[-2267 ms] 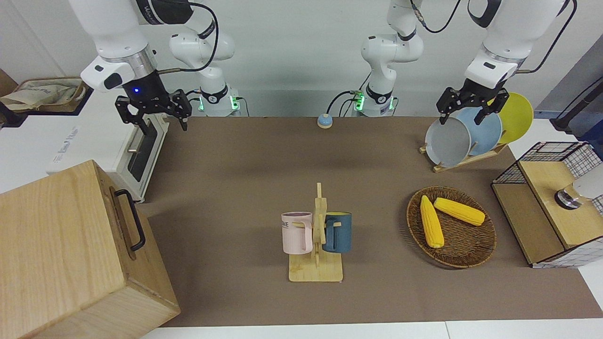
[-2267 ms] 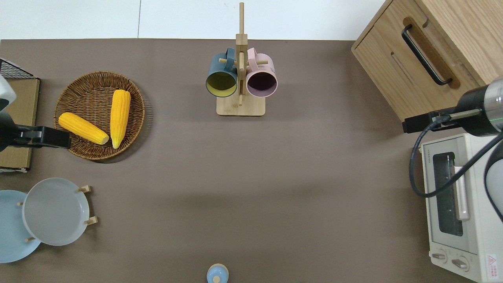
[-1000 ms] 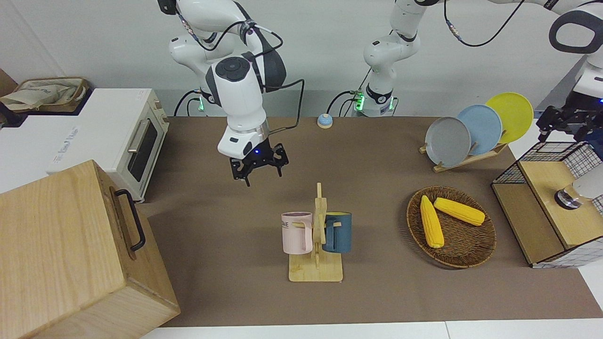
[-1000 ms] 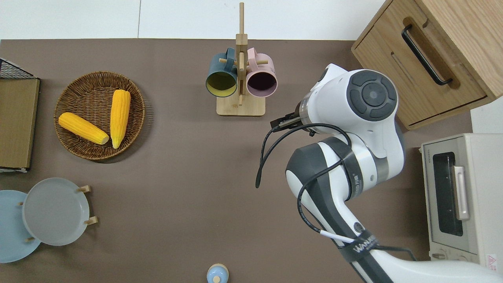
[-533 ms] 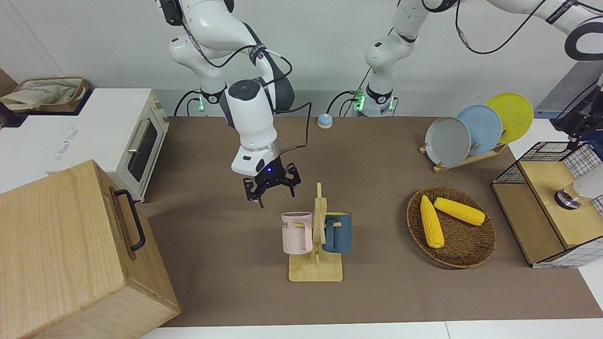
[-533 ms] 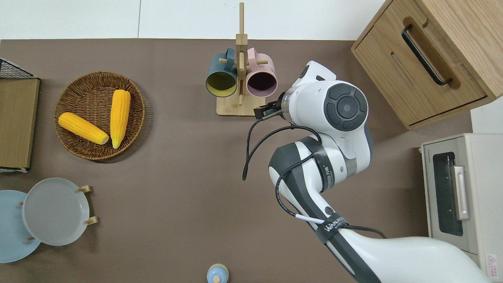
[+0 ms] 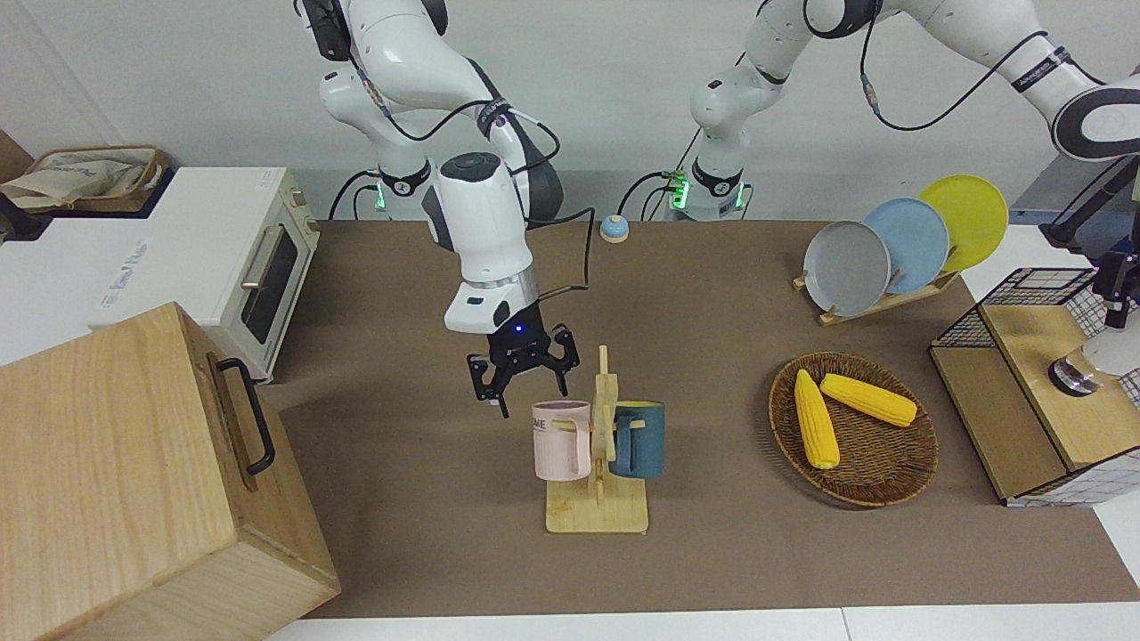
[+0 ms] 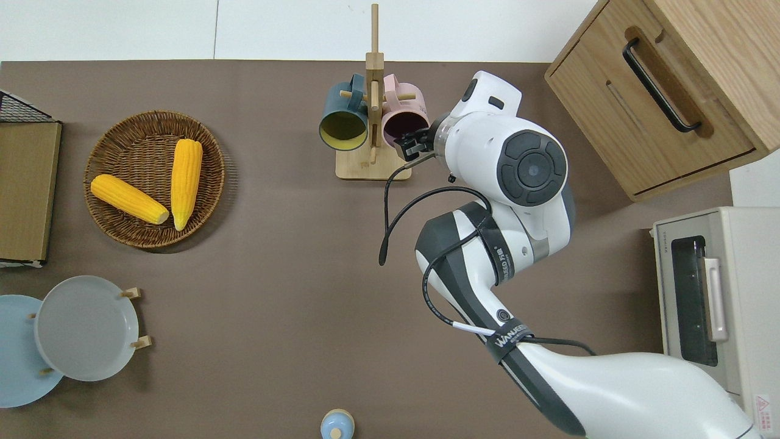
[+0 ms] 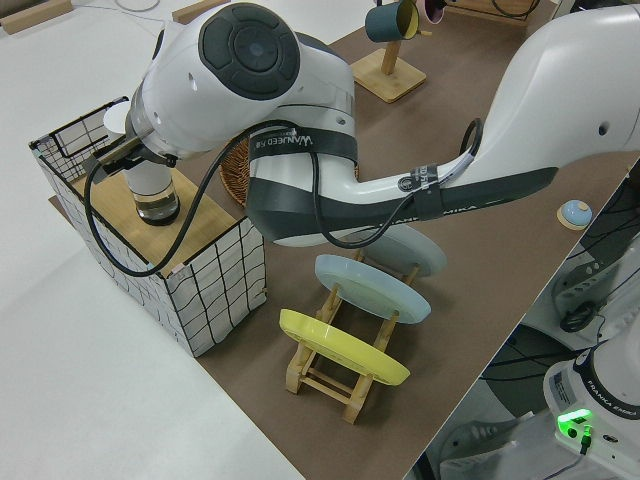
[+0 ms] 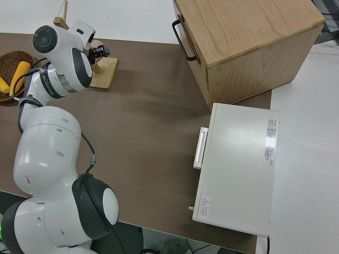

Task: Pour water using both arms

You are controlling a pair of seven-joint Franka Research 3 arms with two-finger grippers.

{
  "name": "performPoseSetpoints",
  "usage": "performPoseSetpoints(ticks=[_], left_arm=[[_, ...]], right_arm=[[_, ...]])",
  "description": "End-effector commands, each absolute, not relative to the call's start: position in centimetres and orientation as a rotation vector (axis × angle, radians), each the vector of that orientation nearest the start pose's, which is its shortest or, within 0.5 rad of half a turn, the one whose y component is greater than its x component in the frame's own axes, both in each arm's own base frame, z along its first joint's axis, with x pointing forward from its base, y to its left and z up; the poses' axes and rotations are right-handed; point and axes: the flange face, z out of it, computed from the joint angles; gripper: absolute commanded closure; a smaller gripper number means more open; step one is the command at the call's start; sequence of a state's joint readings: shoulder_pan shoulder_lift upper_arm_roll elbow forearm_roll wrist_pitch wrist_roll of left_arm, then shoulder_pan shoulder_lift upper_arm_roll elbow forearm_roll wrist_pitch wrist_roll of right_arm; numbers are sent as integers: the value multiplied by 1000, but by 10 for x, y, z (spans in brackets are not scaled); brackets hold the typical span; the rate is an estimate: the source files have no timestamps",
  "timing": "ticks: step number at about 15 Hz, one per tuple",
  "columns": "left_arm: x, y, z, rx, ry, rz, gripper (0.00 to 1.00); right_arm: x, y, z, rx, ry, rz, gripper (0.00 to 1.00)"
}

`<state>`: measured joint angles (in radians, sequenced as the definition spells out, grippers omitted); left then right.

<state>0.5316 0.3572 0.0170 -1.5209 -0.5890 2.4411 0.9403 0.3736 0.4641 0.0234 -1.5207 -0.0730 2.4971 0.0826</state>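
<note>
One gripper I can read: the right gripper [image 7: 525, 378], fingers spread and empty, over the pink mug [image 7: 561, 439] on the wooden stand [image 7: 401, 499]. The left gripper [image 7: 1118, 285] is partly cut off; I cannot tell its state.

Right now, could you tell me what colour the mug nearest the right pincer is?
Pink mug, clearest in the front view.

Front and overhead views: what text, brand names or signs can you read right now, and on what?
"WANJEED", roughly, on the black band around the right arm.
Pink mug: dark letters, partly hidden, unreadable.
Toaster oven: red warning triangle with small print, unreadable.
Top of the oven: grey lettering, too faint.
</note>
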Motion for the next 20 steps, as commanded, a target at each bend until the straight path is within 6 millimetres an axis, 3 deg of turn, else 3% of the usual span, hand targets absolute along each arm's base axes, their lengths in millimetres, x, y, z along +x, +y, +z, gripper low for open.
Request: performPoseSetpoints(ticks=[1, 6, 7, 8, 10, 11, 12, 17, 20], left_arm=[[614, 366, 496, -2898, 76, -1180, 2], [620, 359, 479, -2882, 68, -1211, 9], [620, 358, 479, -2883, 66, -1213, 141], [619, 359, 480, -2885, 54, -1214, 385], [617, 363, 484, -2883, 39, -1220, 804], [617, 363, 487, -2884, 38, -1224, 961], [616, 364, 490, -2882, 33, -1228, 1000], [617, 361, 510, -2940, -43, -1240, 1000], [616, 360, 548, -3013, -76, -1208, 1000]], right_arm=[[685, 278, 449, -2917, -539, -835, 303], [687, 276, 452, -2907, -581, -865, 836], [687, 276, 452, -2908, -582, -865, 920], [688, 276, 453, -2907, -581, -867, 979], [688, 276, 456, -2904, -580, -876, 1000], [688, 276, 456, -2904, -582, -876, 1000], [688, 276, 457, -2904, -580, -876, 1000], [689, 268, 460, -2926, -577, -856, 1000], [691, 258, 470, -2952, -644, -826, 1000]])
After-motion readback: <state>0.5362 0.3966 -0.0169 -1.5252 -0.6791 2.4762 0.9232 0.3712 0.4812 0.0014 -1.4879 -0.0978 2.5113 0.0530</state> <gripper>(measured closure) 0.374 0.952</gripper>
